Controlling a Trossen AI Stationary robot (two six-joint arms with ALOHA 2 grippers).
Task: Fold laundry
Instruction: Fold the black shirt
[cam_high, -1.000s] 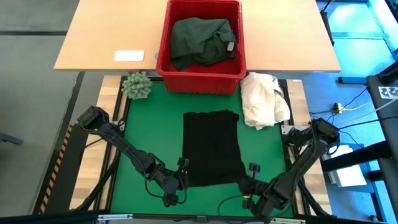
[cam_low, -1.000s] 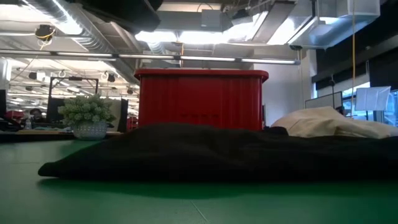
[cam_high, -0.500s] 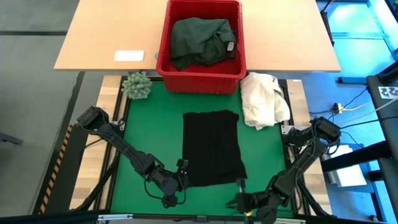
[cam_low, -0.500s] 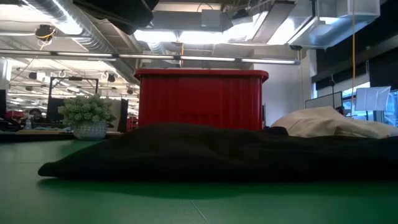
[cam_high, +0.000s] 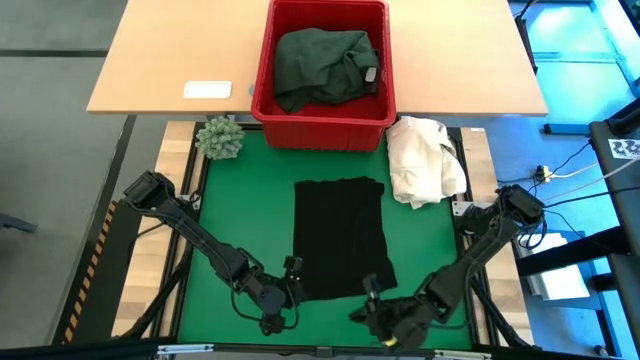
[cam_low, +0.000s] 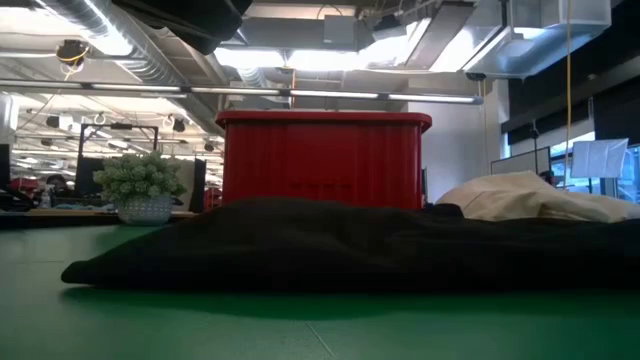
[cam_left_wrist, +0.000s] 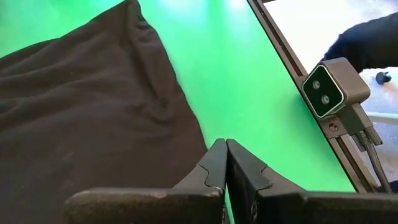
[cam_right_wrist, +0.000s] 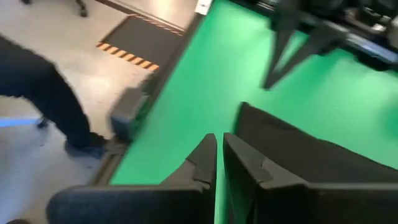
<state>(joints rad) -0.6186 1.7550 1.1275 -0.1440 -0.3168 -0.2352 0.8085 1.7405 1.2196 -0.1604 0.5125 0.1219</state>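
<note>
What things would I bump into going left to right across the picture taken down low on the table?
Small plant → red basket → white cloth heap, with the black cloth lying across the front.

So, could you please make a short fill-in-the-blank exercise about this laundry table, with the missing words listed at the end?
1. The dark green garment lies inside the ____ basket.
2. The black garment lies spread flat on the ____ mat.
3. The cream-white cloth heap lies to the ____ of the black garment in the high view.
4. The left pincer, at the black garment's near edge, is ____.

Missing words: red; green; right; shut
</note>
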